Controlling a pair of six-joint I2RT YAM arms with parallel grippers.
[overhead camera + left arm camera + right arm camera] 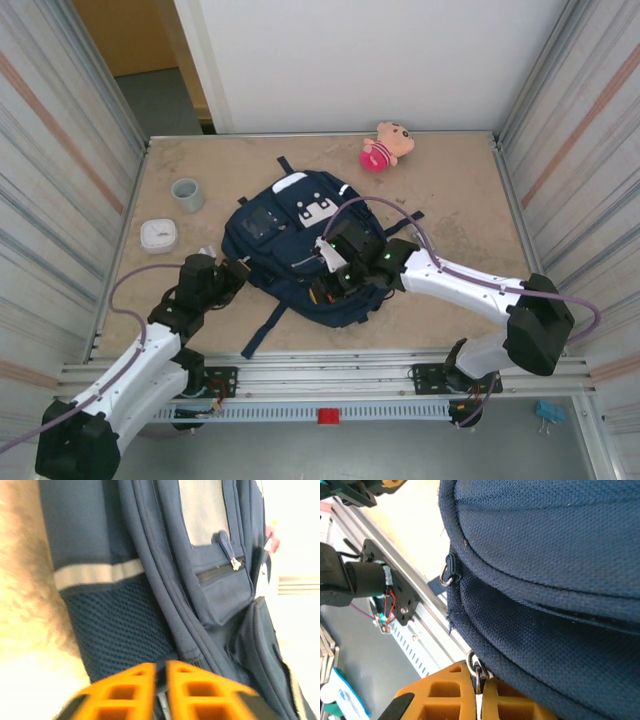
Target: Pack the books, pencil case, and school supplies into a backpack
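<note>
From above, the backpack [285, 255] lies flat in the middle of the table [450, 200], its white patch [290, 183] toward the far side and a strap [262, 335] trailing to the near edge. The left gripper [240, 270] is at the backpack's left side, and the right gripper [325, 288] is over its near end. Neither finger state can be made out from here. A cup [187, 194] and a white box [158, 235] stand left of the backpack, apart from it. A pink toy [385, 147] lies at the far edge.

In the left wrist view, the backpack [100, 525] lies just ahead of the left gripper [161, 667], showing a pale stripe [95, 574], a mesh panel [120, 630] and a pocket with a zipper [220, 571]. The orange fingers [125, 690] stand close together with a thin slot between them. I cannot tell whether they pinch anything or are simply nearly closed. Bare table [25, 605] shows at the left.

In the right wrist view, the right gripper [479, 671] has its fingers [445, 690] pressed together on a small metal zip pull [477, 669] at the backpack's [545, 555] seam. Another metal ring [446, 577] hangs from a fabric loop further up the same edge. Beyond the backpack, the rail [420, 630] runs along the table's near edge.
</note>
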